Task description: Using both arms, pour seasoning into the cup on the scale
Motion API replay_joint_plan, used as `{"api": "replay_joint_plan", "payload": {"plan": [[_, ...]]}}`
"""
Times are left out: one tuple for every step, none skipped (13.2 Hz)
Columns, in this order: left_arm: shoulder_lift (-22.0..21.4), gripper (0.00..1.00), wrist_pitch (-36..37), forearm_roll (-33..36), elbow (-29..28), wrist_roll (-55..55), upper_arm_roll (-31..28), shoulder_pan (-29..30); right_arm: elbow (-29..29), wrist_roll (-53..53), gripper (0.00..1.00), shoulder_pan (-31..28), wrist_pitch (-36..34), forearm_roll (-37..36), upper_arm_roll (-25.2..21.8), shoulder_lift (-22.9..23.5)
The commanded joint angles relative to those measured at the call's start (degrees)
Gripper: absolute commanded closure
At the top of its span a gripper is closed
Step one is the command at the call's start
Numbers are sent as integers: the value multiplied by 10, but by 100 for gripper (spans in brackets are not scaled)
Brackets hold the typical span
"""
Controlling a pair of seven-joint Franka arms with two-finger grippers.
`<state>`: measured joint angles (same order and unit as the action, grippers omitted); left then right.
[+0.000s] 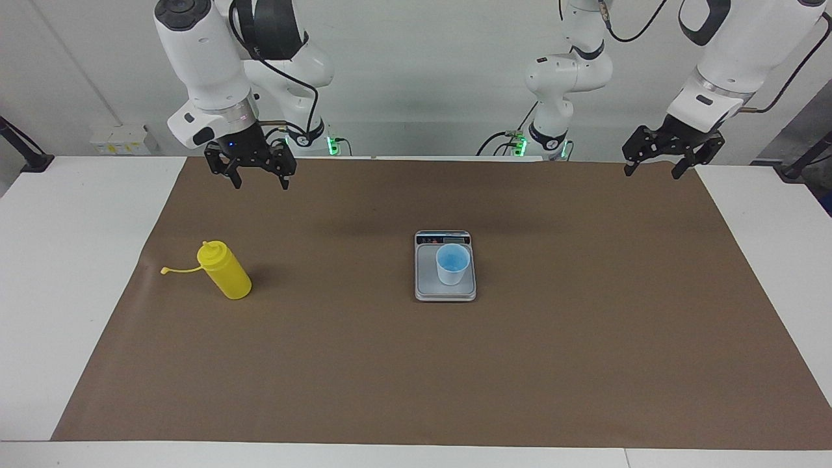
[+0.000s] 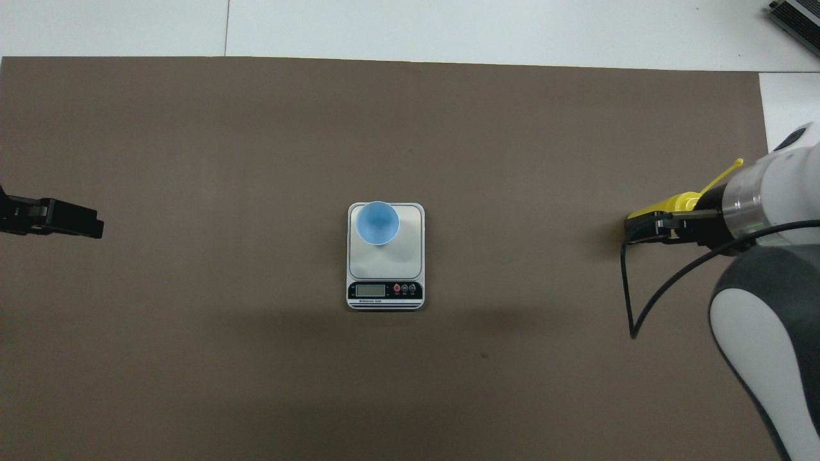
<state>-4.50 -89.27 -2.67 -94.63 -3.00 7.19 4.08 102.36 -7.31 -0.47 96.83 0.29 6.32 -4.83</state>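
Observation:
The yellow seasoning bottle (image 1: 224,270) stands on the brown mat toward the right arm's end, its cap strap hanging off to the side. In the overhead view only a part of it (image 2: 669,202) shows past the right gripper. The pale blue cup (image 1: 453,263) (image 2: 377,222) stands on the scale (image 1: 429,281) (image 2: 402,256) at mid-table, on the part of the plate away from the display. My right gripper (image 1: 260,177) (image 2: 644,227) hangs open, high over the bottle, apart from it. My left gripper (image 1: 655,168) (image 2: 90,225) waits open and empty over the mat at the left arm's end.
The brown mat (image 1: 416,364) covers most of the white table (image 1: 65,273). A black cable (image 2: 631,301) hangs from the right arm. A grey device (image 2: 797,16) sits at the table's corner farthest from the robots.

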Motion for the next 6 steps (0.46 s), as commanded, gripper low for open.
{"api": "replay_joint_plan", "payload": {"plan": [[-18,0,2,6,-18,-4,4,8,20,10,0,-5,13,-4,4,-18],[-18,0,2,6,-18,-5,4,8,18,12,0,-5,17,-3,4,-17],[-18,0,2,6,-18,-4,4,8,16,16,0,-5,27,-3,4,-16],[-18,0,2,6,-18,-5,4,8,16,16,0,-3,28,-2,4,-15],[-18,0,2,6,-18,-5,4,8,16,16,0,-2,28,-2,4,-15],[-18,0,2,6,-18,-5,5,8,16,17,0,-1,29,-2,4,-15]]}}
